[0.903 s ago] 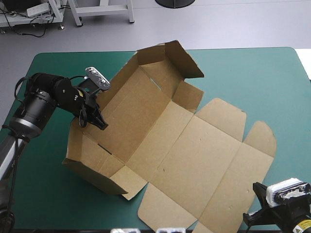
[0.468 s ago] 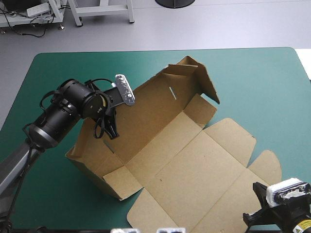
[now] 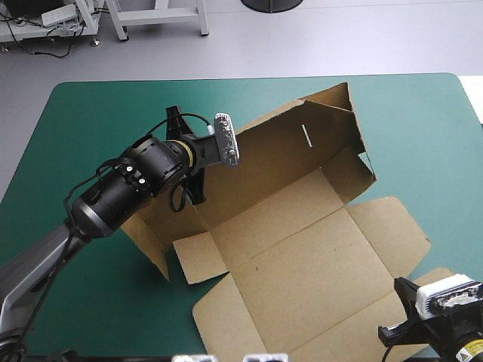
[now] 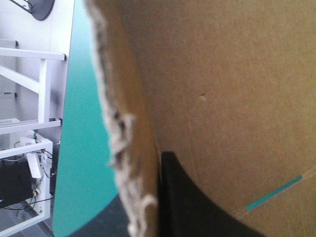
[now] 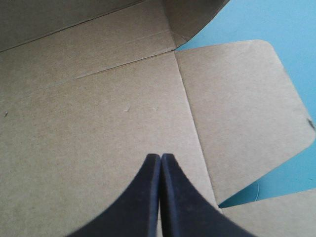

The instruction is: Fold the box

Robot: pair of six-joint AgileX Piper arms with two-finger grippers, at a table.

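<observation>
Brown box [image 3: 294, 249] on teal-green surface [image 3: 423, 128], one wall raised. Left gripper [image 3: 197, 187] fingers clamp that wall; right gripper [image 5: 160, 195] fingers closed, empty, at 5 o'clock.

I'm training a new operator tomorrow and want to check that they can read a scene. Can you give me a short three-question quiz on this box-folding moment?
1. True or false: the left tool is clamped on a raised wall of the box.
2. Pick one. The right tool has its fingers: A) wide apart, B) shut together over bare board, C) clamped on a white cloth.
3. Short answer: does the box's large near panel stand up or lie flat?

Key: 1 true; 2 B; 3 it lies flat on the table.
</observation>
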